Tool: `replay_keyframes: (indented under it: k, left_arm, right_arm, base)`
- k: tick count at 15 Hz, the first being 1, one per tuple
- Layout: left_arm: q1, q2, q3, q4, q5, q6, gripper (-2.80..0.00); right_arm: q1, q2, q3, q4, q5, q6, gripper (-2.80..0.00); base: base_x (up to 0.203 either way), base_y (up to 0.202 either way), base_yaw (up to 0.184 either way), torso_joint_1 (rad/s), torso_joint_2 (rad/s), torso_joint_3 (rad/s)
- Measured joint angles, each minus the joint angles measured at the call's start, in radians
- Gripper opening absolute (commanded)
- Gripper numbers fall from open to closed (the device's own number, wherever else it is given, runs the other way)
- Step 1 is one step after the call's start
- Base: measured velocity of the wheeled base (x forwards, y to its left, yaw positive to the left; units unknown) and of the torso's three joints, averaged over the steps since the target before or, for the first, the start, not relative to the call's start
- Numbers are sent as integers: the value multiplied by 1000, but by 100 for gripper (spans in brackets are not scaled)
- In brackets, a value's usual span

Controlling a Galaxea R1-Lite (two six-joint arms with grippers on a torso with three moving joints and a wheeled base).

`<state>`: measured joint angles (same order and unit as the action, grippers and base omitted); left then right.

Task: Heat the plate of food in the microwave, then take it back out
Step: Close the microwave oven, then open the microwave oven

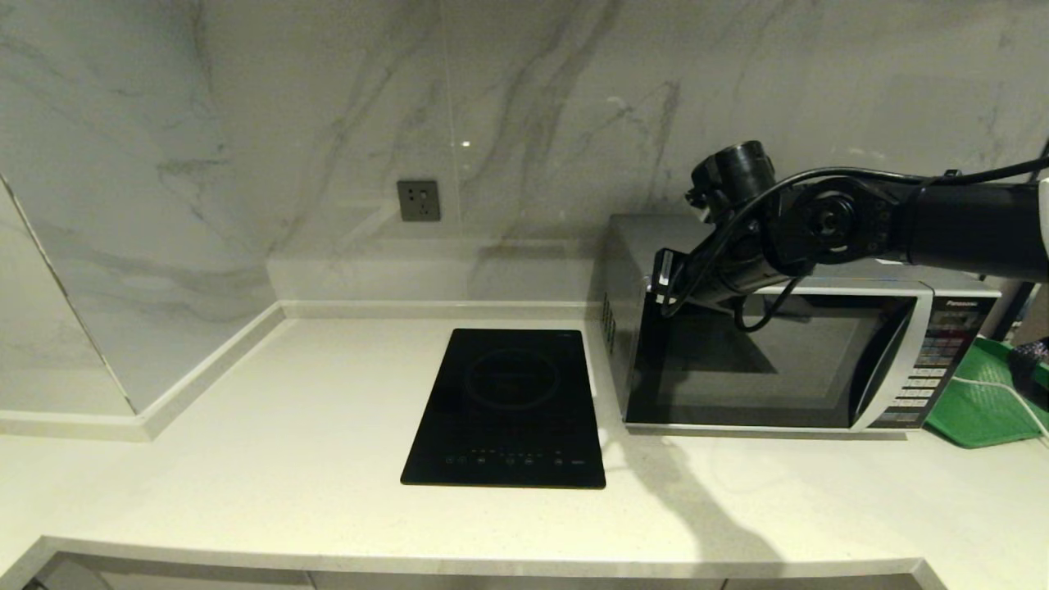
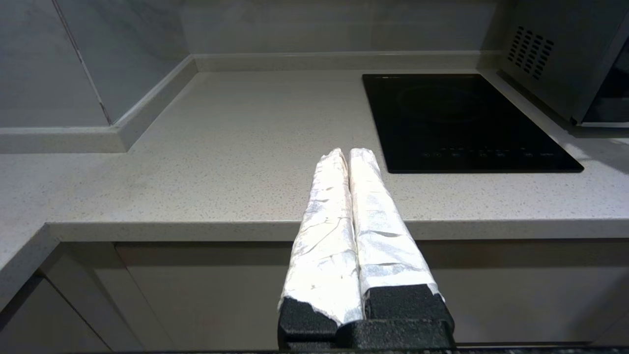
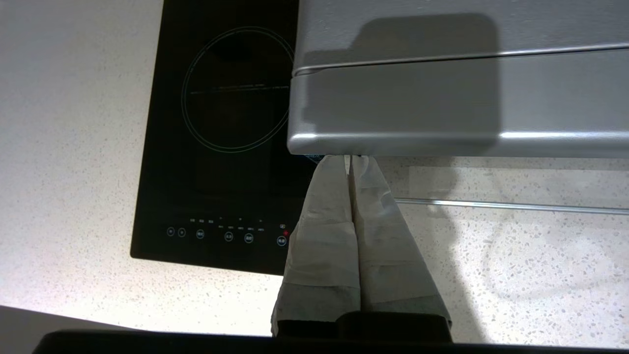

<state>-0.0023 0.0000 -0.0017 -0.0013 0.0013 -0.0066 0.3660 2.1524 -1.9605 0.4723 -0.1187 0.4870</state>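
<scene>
Right gripper (image 3: 351, 158), fingers together, is pressing at the Panasonic microwave (image 1: 787, 360) door's top corner; next, confirm door latched.

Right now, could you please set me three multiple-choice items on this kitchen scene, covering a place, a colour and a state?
1. The induction hob lies where?
A. Left of the microwave
B. On top of it
C. Right of it

2. The tray beside the microwave is:
A. Red
B. Green
C. Blue

3. The microwave door is:
A. Wide open
B. Missing
C. Shut

Answers:
1 A, the head view shows the hob left of the microwave.
2 B, the tray at the counter's right end is green.
3 C, the dark glass door sits flush, with the shut right gripper at its top edge.
</scene>
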Motion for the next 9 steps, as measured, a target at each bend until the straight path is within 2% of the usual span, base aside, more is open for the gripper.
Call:
replay_keyframes:
  k: [4, 7, 9]
  left_arm:
    - [0, 0, 0, 0, 0, 0, -280]
    - [0, 0, 0, 0, 0, 0, -280]
    - [0, 0, 0, 0, 0, 0, -280]
  right_arm:
    - [3, -117, 145, 1, 20, 4, -280]
    - [6, -305, 300, 10, 43, 1, -280]
    - [-2, -466, 373, 65, 45, -21, -280]
  base:
    - [0, 0, 0, 0, 0, 0]
    - [0, 0, 0, 0, 0, 0]
    - [0, 0, 0, 0, 0, 0]
